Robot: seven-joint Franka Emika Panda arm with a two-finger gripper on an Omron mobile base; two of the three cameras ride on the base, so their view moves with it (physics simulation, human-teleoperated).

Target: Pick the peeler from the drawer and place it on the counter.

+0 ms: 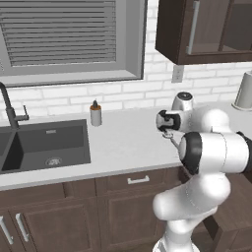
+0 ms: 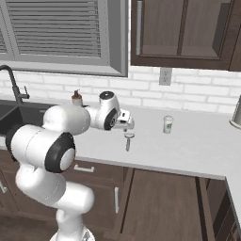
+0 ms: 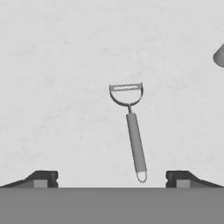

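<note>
The peeler (image 3: 131,127) lies flat on the pale tabletop (image 3: 57,78), blade head toward 12 o'clock and handle toward 6 in the hand view, consistent with a completed placement. The end effector (image 3: 111,178) is directly above it, jaws spread wide and gripping nothing. The nearest neighbour, a white cup (image 2: 168,124), stands well apart at 3 o'clock in the right base view; the tabletop's front edge is near, so a straight upward retreat appears unobstructed.

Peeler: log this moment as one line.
peeler: flat on counter | pincer: open, above peeler, not touching | drawer: closed
</note>
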